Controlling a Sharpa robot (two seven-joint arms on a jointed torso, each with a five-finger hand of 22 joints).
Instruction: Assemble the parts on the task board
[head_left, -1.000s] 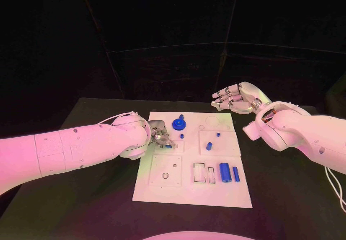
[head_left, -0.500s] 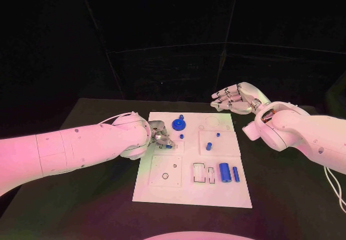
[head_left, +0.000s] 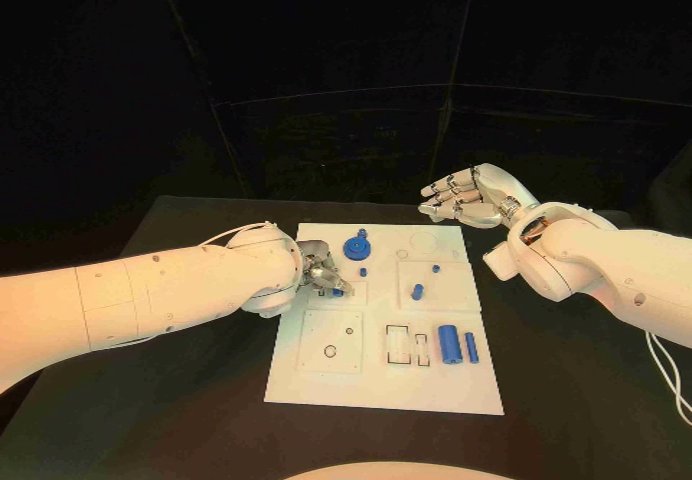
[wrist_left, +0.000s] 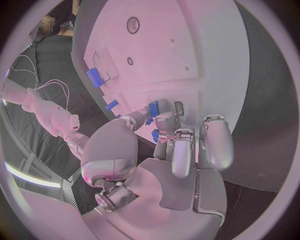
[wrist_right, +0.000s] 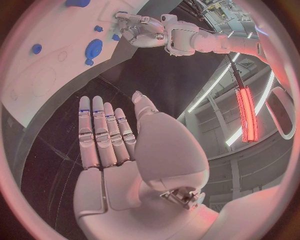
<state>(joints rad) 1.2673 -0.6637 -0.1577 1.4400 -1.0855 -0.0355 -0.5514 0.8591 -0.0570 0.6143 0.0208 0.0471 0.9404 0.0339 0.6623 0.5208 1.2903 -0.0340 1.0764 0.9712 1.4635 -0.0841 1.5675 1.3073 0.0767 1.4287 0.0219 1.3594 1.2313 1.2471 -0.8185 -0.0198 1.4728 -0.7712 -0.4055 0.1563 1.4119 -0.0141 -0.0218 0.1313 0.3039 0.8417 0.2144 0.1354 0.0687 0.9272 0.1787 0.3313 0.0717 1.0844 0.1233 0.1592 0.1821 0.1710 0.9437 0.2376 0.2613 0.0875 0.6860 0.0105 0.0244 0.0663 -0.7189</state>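
The white task board (head_left: 387, 375) lies in the middle of the black table. My left hand (head_left: 319, 275) rests over the board's left edge and pinches a small blue part (head_left: 336, 291) above the board. The left wrist view shows that blue part (wrist_left: 153, 108) between the thumb and fingertips of the left hand (wrist_left: 178, 150). My right hand (head_left: 473, 196) hovers beyond the board's far right corner, fingers straight and holding nothing. The right wrist view shows the right hand (wrist_right: 109, 142) flat and apart from the board (wrist_right: 34, 82).
A round blue part (head_left: 356, 248) stands at the board's far end, with a small peg (head_left: 364, 271) beside it. Another peg (head_left: 418, 293) lies mid-board. A blue cylinder (head_left: 450, 344) and a thin bar (head_left: 472, 347) lie at the right side.
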